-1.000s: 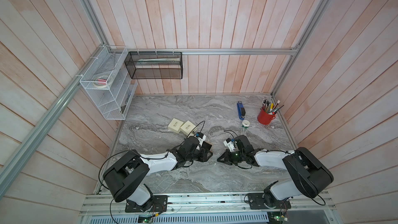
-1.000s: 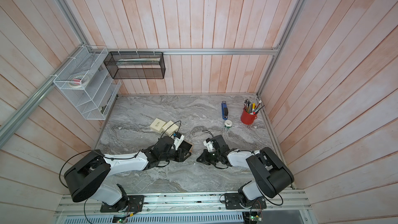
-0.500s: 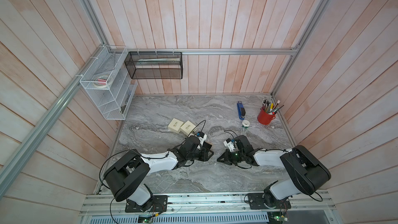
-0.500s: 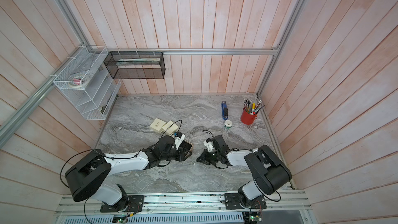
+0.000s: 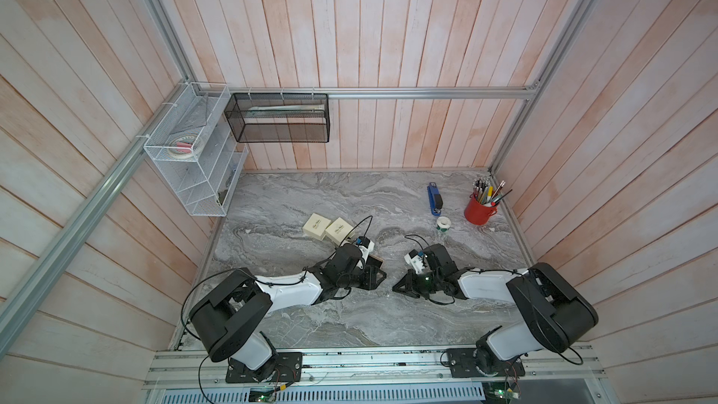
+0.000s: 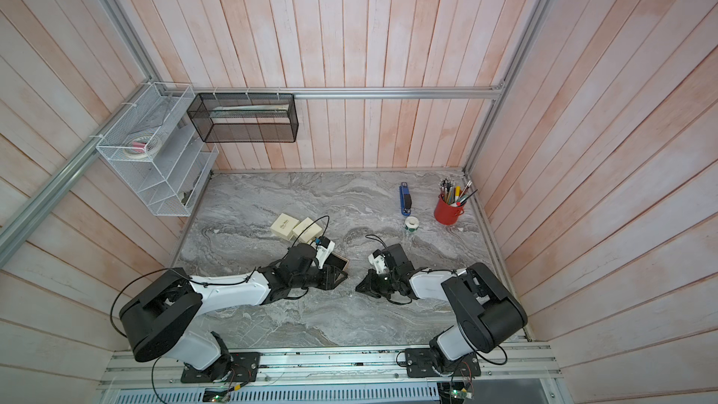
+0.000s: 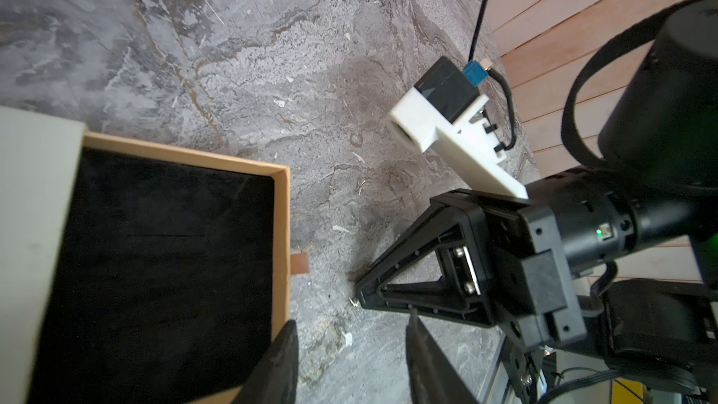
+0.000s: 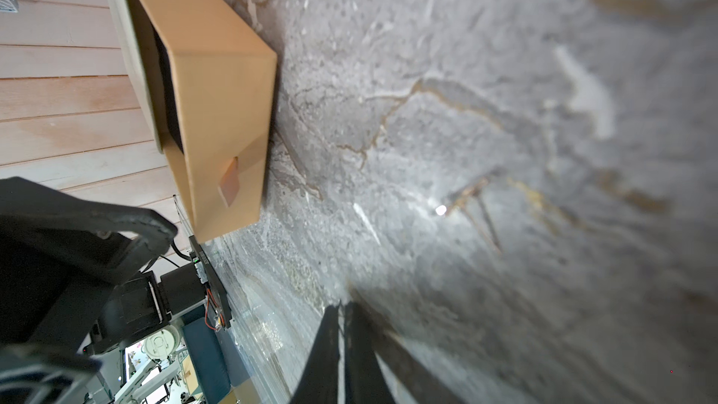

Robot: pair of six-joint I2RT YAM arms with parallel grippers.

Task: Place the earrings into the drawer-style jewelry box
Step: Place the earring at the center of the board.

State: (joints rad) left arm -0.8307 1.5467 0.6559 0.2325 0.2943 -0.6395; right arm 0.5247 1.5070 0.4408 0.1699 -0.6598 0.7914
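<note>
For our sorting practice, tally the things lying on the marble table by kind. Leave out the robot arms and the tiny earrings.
closed cream boxes: 2
open drawer box: 1
blue stapler: 1
red cup of pens: 1
white roll with green dots: 1
Total: 6
</note>
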